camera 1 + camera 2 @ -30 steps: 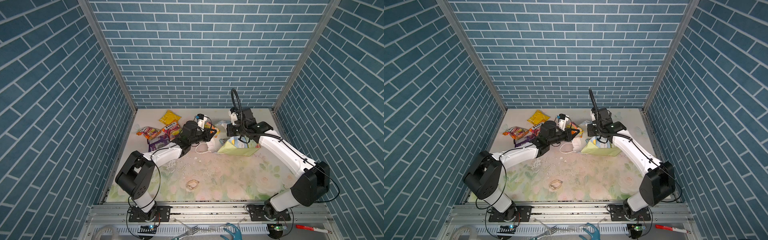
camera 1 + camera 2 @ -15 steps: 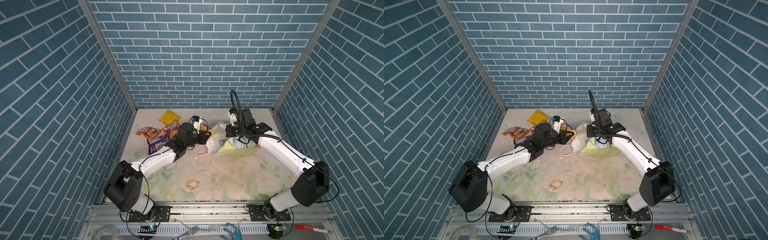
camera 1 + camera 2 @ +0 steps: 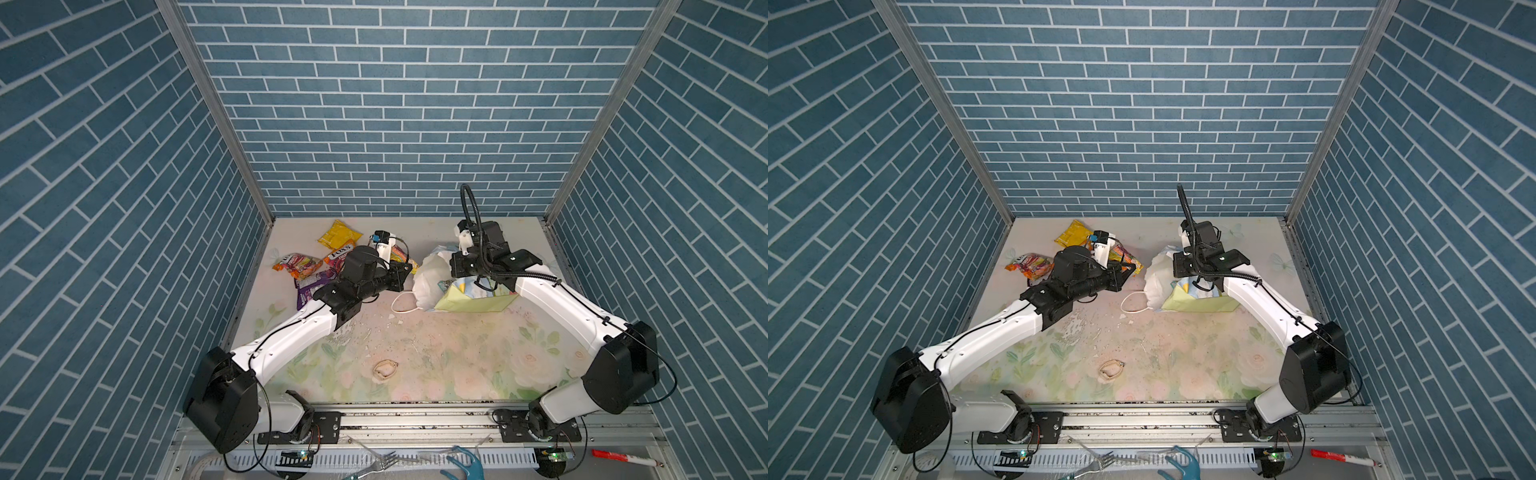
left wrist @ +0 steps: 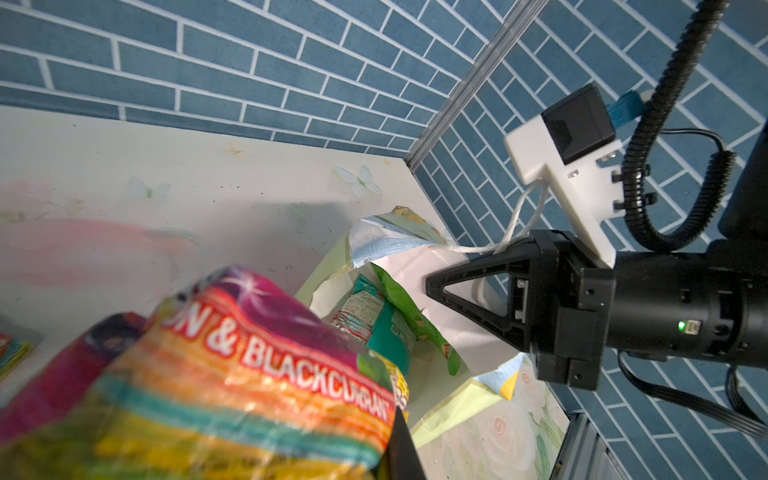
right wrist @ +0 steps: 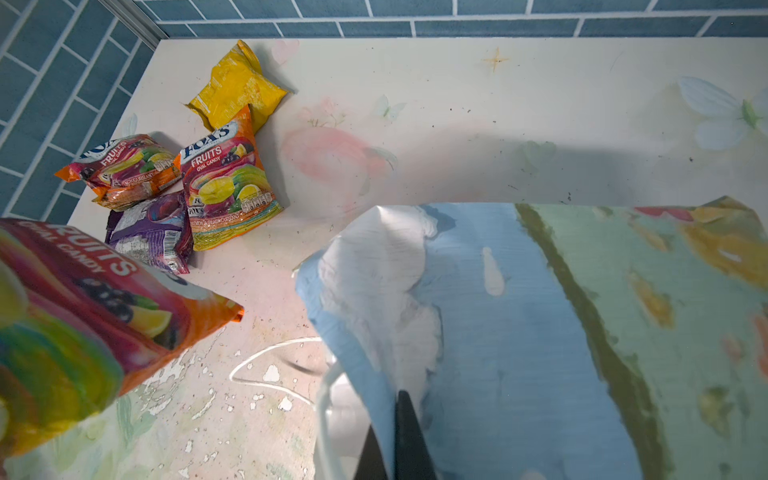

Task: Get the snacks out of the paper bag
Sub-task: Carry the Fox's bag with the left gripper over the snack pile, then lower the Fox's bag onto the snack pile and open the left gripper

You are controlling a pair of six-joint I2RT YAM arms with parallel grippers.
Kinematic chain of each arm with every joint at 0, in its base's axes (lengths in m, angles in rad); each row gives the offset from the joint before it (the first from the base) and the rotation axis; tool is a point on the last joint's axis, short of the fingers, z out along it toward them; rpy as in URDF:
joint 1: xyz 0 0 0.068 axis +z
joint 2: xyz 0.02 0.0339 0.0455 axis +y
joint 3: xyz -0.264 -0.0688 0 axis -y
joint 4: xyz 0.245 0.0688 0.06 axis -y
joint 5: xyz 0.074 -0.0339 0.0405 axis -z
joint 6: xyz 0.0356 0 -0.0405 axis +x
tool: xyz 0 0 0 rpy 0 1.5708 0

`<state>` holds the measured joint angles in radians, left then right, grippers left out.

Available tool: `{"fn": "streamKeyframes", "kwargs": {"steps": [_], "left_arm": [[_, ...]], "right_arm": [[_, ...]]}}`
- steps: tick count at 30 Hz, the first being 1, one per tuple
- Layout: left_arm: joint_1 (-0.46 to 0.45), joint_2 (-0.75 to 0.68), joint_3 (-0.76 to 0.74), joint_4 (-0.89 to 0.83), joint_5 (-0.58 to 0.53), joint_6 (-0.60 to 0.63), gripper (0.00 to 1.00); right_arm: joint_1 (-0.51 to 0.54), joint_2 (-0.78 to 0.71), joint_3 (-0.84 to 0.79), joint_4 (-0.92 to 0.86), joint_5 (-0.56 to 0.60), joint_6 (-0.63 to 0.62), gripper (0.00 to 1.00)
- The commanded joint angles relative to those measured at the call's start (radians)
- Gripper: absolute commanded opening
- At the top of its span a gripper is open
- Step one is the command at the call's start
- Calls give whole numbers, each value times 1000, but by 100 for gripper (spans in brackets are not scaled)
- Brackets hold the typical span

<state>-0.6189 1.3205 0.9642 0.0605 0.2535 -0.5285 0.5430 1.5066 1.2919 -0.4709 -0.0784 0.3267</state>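
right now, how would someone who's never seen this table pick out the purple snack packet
Go to the far left corner of the table, where loose snacks lie in a heap by the brick wall. The purple packet lies at the front of that heap, against two candy bags. It alone is purple with a silvery patch; those bags are orange and pink, the yellow packet behind.

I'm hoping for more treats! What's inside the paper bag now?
Inside the paper bag, a green packet and a teal packet show, lying against its white wall. Whatever sits under them, deeper in, is hidden.
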Motion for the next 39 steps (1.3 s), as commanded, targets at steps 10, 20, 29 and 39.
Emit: {"fn": "streamKeyframes", "kwargs": {"steps": [10,20,29,39], "left_arm": [[70,-56,153,-247,-153,122,0],[323,-87,85,-316,-336,96,0],[392,96,132,-209,-446,137,0],[433,330,281,-218,-458,158,0]], "right_arm": [[-3,-92,-22,28,-78,57,0],[-4,-167,-23,42,-136,78,0],[-2,-174,-60,94,-230,111,0],[-2,-231,-81,44,-231,86,0]]}}
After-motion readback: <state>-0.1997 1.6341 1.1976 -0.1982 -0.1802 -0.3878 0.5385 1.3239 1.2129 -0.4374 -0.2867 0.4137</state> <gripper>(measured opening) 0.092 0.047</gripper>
